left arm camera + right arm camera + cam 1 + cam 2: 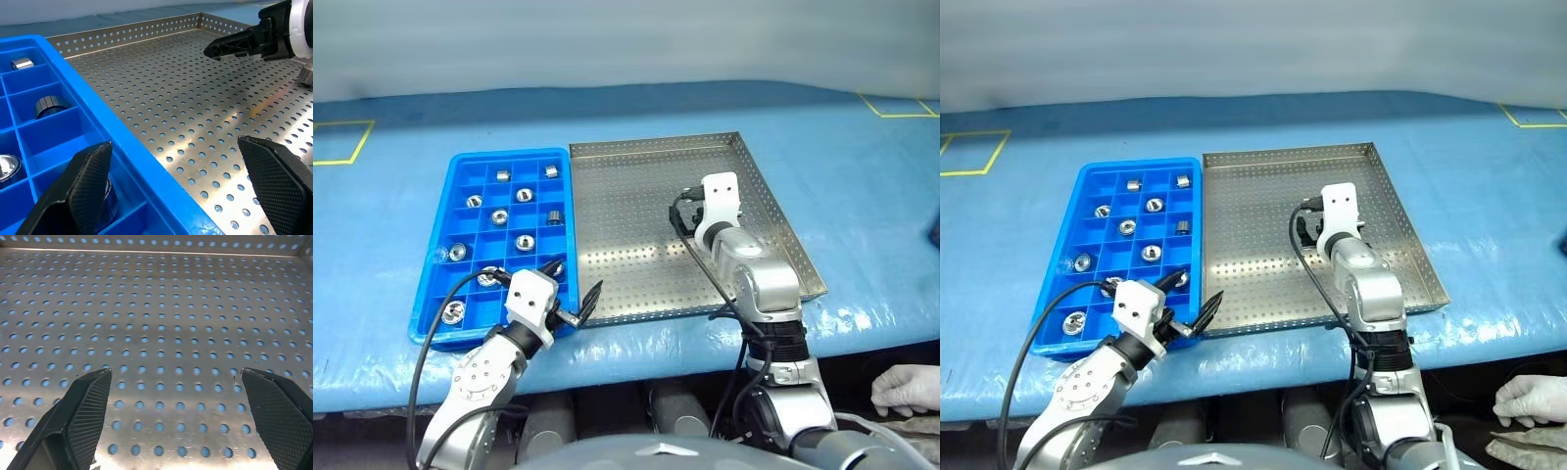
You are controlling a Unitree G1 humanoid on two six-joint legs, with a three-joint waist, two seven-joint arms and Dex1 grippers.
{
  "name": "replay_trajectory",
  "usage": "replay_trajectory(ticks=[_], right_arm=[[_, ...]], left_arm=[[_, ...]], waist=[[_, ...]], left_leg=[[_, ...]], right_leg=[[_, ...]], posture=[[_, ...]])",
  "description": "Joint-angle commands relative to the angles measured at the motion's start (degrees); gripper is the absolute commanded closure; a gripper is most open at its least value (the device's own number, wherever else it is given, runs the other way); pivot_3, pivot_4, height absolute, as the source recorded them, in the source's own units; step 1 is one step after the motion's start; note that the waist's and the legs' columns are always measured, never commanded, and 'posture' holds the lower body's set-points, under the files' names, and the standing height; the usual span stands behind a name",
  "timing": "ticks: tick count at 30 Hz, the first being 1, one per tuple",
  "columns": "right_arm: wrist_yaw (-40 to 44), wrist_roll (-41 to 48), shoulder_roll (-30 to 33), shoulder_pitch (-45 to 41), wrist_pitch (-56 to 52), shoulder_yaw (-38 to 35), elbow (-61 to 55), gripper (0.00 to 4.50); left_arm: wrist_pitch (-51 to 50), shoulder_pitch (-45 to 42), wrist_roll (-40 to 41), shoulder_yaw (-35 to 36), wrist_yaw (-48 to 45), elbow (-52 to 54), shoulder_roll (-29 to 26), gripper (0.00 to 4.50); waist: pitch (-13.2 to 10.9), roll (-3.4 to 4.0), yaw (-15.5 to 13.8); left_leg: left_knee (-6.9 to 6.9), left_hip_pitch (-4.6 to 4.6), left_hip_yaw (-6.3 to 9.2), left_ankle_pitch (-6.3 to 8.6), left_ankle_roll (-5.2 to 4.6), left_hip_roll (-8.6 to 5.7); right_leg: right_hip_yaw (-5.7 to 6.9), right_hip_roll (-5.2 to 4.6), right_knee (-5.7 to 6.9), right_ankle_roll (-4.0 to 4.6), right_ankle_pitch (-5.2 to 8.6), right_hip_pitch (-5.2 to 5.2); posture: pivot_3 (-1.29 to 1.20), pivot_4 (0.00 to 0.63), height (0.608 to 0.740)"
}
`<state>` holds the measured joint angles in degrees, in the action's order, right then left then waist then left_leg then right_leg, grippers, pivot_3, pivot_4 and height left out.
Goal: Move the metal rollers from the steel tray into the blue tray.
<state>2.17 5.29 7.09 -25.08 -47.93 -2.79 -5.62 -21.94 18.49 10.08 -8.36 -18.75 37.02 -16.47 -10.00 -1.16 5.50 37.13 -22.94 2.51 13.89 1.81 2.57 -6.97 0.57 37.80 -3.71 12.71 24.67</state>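
The blue tray [433,311] lies on the left with several metal rollers [525,241] in its compartments. To its right is the steel tray [636,186], with a bare perforated floor. In the left wrist view one ribbed roller [307,76] rests on that floor beside my right gripper's finger [234,46]. My right gripper [174,377] hovers open over the steel tray's right half with nothing between its fingers. My left gripper [573,294] stands open at the near edge where the two trays meet, holding nothing.
Both trays sit on a blue-covered table [862,196] marked with yellow tape [342,142]. A person's white-gloved hand [906,387] rests below the table edge at the near right.
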Motion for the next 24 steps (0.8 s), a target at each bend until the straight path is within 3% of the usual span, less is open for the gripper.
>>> replay_trajectory(ticks=[1,24], right_arm=[[-1.5,0.14,0.55,1.88,-0.22,-3.27,-5.68,0.05],[-2.5,0.27,2.82,15.09,-8.4,-9.15,-16.93,0.05]], left_arm=[[0.74,-0.26,0.12,-0.02,-0.17,2.36,-0.32,0.0],[0.03,-2.54,0.95,-1.22,-2.69,0.73,-0.83,0.0]], waist=[[0.0,0.0,-0.12],[0.01,0.02,2.29]], left_leg=[[0.0,0.0,0.01,0.0,0.0,0.0],[0.06,0.04,-0.07,0.0,0.0,0.0]], right_leg=[[0.0,0.0,0.0,0.0,0.0,0.0],[-0.08,0.0,0.01,0.07,0.04,-0.02]], posture=[[-0.01,0.15,0.74],[-0.1,0.15,0.74]])
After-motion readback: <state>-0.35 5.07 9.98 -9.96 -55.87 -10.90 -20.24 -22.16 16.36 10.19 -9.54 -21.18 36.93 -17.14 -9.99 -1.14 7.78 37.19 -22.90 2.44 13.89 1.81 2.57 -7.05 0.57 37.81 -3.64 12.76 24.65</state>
